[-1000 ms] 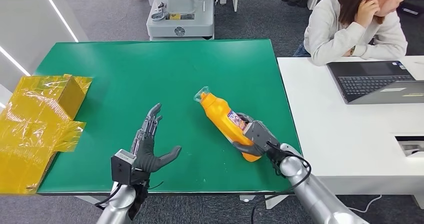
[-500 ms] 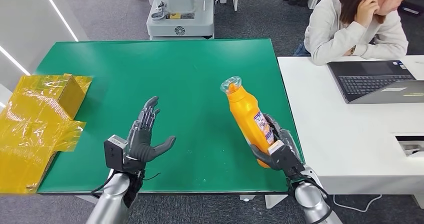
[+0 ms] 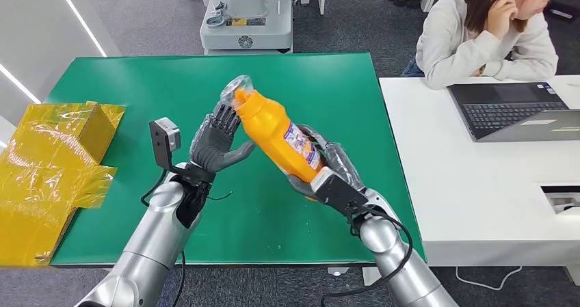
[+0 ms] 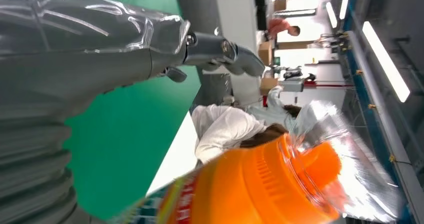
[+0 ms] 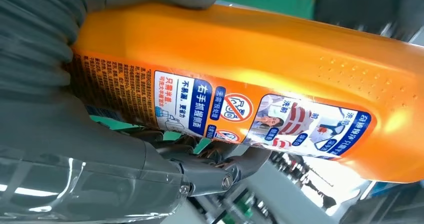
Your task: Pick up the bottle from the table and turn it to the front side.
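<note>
Pick-up complete: right robot hand [image 3: 327,174] grips the orange bottle [image 3: 277,135] by its base, tilted above the green tabletop [image 3: 171,88]; left robot hand [image 3: 215,143], fingers spread, beside the neck; turning apparently unfinished.

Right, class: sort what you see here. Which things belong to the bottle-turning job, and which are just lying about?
Belong to the job:
orange bottle, held tilted above the table
right hand, gripping its lower end
left hand, fingers by its neck
green table

Just lying about:
yellow wrapped box
laptop
seated person
</note>
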